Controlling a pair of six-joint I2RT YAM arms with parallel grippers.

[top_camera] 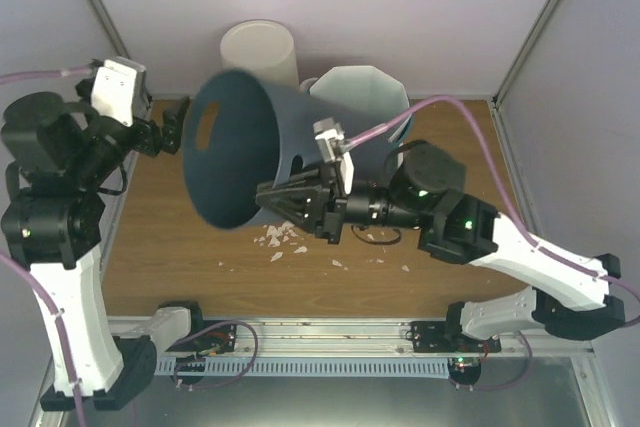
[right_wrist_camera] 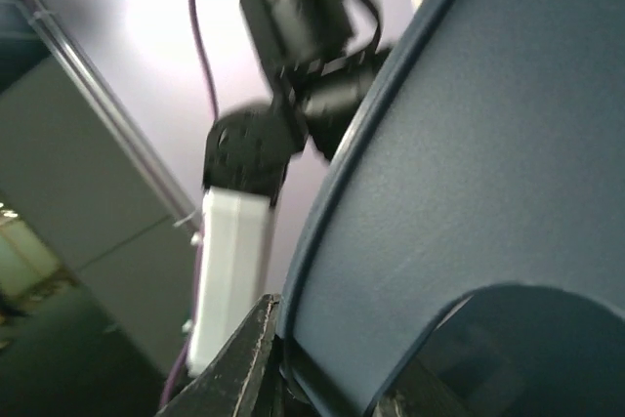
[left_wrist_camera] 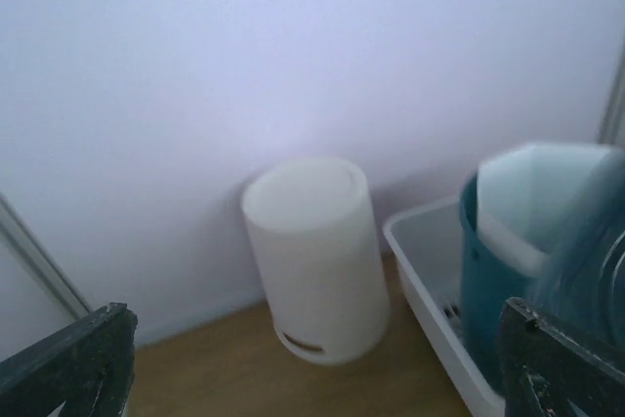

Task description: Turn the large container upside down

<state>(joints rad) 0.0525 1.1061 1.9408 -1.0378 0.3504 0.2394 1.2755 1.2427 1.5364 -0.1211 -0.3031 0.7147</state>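
Observation:
The large dark blue container (top_camera: 245,147) is lifted off the table and tipped on its side, its open mouth facing left and towards the camera. My right gripper (top_camera: 280,199) is shut on its lower rim. In the right wrist view the blue wall (right_wrist_camera: 488,163) fills the right part of the frame and the rim sits between the fingers (right_wrist_camera: 239,368) of my right gripper (right_wrist_camera: 322,388). My left gripper (top_camera: 168,129) is open and empty at the back left, just left of the container. In its own view the left gripper (left_wrist_camera: 312,378) is spread wide, and the container's blurred edge (left_wrist_camera: 596,241) shows at the right.
A white container (top_camera: 260,49) stands upside down at the back wall; it also shows in the left wrist view (left_wrist_camera: 317,261). To its right a white tray (left_wrist_camera: 425,275) holds a teal container (left_wrist_camera: 488,290) with a pale blue one (top_camera: 358,95) inside. White scraps (top_camera: 280,239) lie on the wooden table (top_camera: 170,257).

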